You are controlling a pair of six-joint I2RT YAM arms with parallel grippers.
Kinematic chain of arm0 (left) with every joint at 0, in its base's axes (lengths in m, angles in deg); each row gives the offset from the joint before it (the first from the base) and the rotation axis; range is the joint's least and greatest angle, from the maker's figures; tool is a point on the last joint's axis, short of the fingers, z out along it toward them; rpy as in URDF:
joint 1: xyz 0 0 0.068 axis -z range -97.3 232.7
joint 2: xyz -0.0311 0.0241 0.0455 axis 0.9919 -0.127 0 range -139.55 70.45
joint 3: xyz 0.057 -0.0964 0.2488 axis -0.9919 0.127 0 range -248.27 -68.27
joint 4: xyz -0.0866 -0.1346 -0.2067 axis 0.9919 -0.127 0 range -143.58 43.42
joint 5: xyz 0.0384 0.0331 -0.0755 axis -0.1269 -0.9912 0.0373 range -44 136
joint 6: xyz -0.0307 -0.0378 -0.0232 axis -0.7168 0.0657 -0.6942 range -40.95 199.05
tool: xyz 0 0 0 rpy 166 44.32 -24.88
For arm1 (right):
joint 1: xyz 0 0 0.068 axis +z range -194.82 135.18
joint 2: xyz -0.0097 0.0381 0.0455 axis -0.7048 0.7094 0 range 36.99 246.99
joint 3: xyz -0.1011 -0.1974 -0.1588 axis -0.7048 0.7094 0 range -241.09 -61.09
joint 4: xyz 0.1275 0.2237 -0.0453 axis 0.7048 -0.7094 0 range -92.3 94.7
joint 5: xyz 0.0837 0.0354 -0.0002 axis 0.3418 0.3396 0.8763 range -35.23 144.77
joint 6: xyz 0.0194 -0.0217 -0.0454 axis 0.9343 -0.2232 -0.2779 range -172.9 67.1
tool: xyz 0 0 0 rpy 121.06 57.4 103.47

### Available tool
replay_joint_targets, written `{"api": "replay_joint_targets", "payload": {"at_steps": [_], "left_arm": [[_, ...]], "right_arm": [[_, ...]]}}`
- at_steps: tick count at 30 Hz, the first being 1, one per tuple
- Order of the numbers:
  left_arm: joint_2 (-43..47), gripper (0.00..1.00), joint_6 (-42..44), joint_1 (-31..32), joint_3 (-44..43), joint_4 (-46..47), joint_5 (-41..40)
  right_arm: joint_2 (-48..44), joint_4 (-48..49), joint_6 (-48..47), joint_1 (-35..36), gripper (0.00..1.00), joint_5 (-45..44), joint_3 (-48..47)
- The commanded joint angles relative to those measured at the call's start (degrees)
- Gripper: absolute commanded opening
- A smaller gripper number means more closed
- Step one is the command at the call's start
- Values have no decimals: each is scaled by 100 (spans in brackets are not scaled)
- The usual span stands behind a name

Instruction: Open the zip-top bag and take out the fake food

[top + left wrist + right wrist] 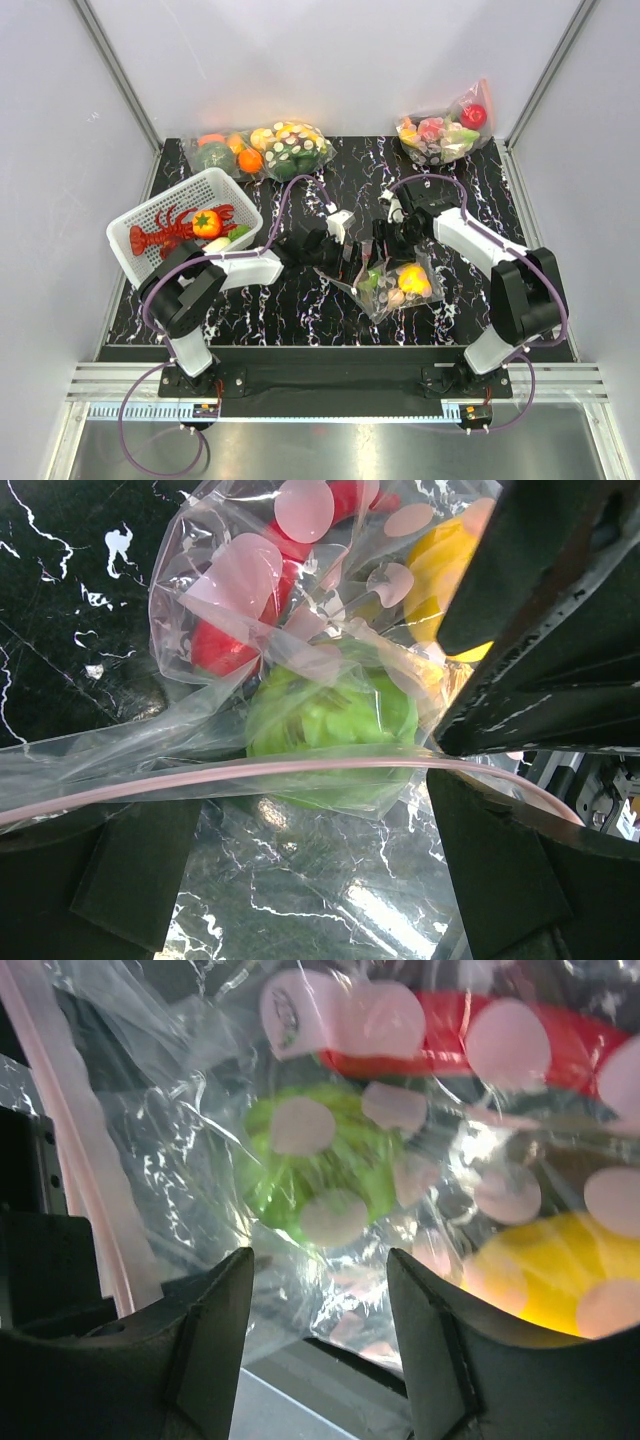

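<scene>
Left end effector (300,790) spread wide, pink zip strip (200,778) crossing its gap. Right end effector (318,1260) partly open against the zip-top bag (200,1110). Basket (140,222) sits well off left.

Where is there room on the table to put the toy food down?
Bare table lies at the back, between the bulging bag and the apple bag, and along the front edge near the zip-top bag. The middle is crowded: the left gripper and right gripper meet there.

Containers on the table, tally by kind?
Dotted bags: 3 (centre bag, back-left bag, back-right bag)
Basket: 1
Total: 4
</scene>
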State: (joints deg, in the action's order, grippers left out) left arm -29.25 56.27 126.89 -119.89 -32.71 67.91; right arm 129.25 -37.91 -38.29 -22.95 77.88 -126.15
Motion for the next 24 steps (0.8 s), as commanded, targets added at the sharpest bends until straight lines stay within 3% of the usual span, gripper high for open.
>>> {"api": "replay_joint_targets", "payload": {"at_steps": [1, 9, 12, 13, 15, 16, 20, 24], "left_arm": [[241, 99, 11, 20, -15, 406, 50], [284, 99, 55, 11, -15, 354, 50], [302, 99, 73, 20, -15, 345, 32], [302, 99, 73, 20, -7, 327, 24], [311, 99, 64, 20, 2, 318, 24], [328, 99, 64, 11, 11, 327, 15], [433, 99, 46, 20, 116, 336, -11], [566, 99, 55, 20, 257, 327, -82]], "right_arm": [[151, 472, -195, 19, 63, 246, -16], [537, 587, -292, 19, 63, 185, 63], [573, 587, -301, 19, 58, 167, 160], [582, 561, -301, 19, 48, 167, 177], [573, 543, -284, 28, 36, 132, 213], [582, 526, -283, 19, 23, 123, 248], [582, 508, -213, 19, 0, 88, 309], [634, 473, -64, 19, 0, -69, 310]]}}
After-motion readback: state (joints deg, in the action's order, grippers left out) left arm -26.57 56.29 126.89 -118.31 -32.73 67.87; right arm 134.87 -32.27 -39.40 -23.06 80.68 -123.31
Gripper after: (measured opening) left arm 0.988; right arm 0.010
